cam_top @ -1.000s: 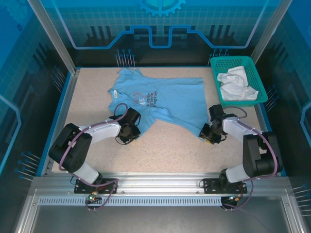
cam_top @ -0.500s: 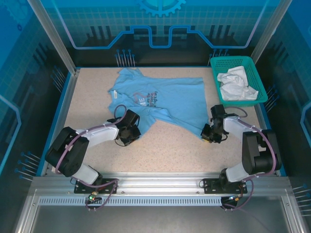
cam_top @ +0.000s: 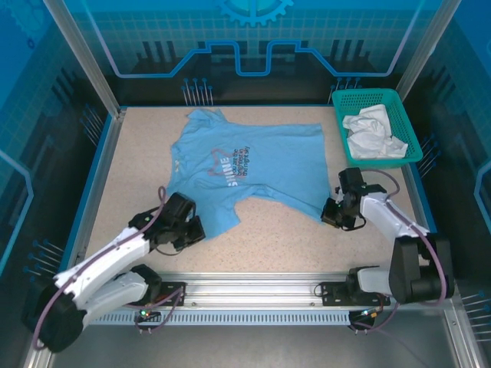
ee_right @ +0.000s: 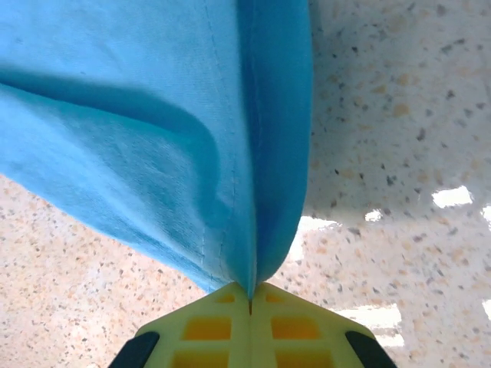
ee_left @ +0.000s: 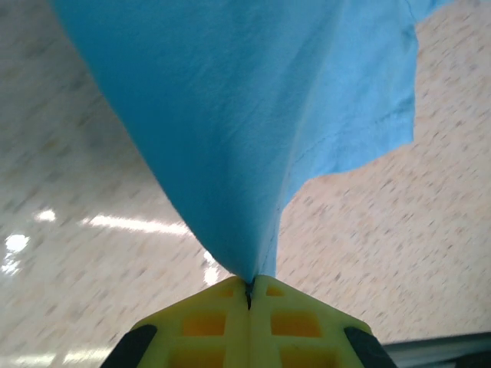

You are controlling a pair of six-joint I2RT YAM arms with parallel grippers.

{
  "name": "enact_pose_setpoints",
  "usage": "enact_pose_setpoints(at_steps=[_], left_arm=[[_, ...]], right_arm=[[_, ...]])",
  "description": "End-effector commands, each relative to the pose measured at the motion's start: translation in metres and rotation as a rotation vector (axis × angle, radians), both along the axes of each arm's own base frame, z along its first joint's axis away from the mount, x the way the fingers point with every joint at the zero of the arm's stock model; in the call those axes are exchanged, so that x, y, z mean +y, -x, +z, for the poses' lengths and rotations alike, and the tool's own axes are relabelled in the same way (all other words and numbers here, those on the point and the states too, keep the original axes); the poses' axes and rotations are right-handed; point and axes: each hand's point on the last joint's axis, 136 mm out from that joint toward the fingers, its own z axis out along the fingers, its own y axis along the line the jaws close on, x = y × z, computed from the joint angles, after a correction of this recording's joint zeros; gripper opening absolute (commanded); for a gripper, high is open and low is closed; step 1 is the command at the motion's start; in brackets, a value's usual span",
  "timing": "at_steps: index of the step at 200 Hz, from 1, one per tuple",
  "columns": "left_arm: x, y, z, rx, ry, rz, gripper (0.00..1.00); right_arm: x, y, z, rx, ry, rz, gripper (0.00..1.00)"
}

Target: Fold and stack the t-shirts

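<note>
The light blue t-shirt (cam_top: 253,165) lies spread on the table, print up, collar toward the far left. My left gripper (cam_top: 199,230) is shut on its near-left shoulder, by the sleeve. My right gripper (cam_top: 327,215) is shut on its near-right corner. In the left wrist view the blue t-shirt (ee_left: 245,130) rises from between the closed yellow fingers (ee_left: 207,322) of the left gripper (ee_left: 249,290). The right wrist view has a fold of the same t-shirt (ee_right: 169,130) pinched in the right gripper (ee_right: 251,297). A crumpled white t-shirt (cam_top: 372,134) sits in the basket.
The teal mesh basket (cam_top: 368,93) stands at the table's far right corner. The speckled table (cam_top: 276,238) is bounded by blue rails at the sides and a metal rail along the near edge. Both arm bases sit by that near rail.
Both grippers have closed on the blue t-shirt's near corners. The left arm pulled back toward the near left, drawing the shoulder out; the right gripper shifted slightly right.
</note>
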Motion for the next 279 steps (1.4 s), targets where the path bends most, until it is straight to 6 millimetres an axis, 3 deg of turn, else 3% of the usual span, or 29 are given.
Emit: enact_pose_setpoints(at_steps=[1, 47, 96, 156, 182, 222, 243, 279], left_arm=[[0.027, 0.053, -0.013, 0.153, -0.039, 0.058, 0.00], [0.048, 0.077, -0.010, 0.148, 0.014, 0.240, 0.00], [0.060, 0.073, 0.023, 0.035, 0.050, 0.308, 0.00], [0.072, 0.073, 0.039, -0.004, 0.019, 0.348, 0.00], [0.061, 0.058, 0.041, -0.021, 0.032, 0.323, 0.00], [0.038, 0.022, 0.054, -0.059, 0.041, 0.270, 0.00], [0.028, -0.003, 0.066, -0.086, 0.061, 0.253, 0.00], [0.026, -0.054, 0.081, -0.095, 0.148, 0.261, 0.00]], right_arm=[[-0.005, 0.021, 0.005, 0.018, -0.054, -0.110, 0.00], [-0.020, 0.038, 0.003, -0.011, -0.093, -0.281, 0.00], [-0.026, 0.045, 0.004, -0.018, -0.117, -0.354, 0.00], [-0.027, 0.061, 0.004, -0.045, -0.113, -0.388, 0.00], [-0.023, 0.053, 0.011, -0.070, -0.132, -0.360, 0.00], [-0.029, 0.023, 0.040, -0.132, -0.081, -0.279, 0.00], [-0.030, 0.003, 0.053, -0.157, -0.054, -0.229, 0.00], [-0.039, -0.030, 0.054, -0.139, 0.016, -0.195, 0.00]])
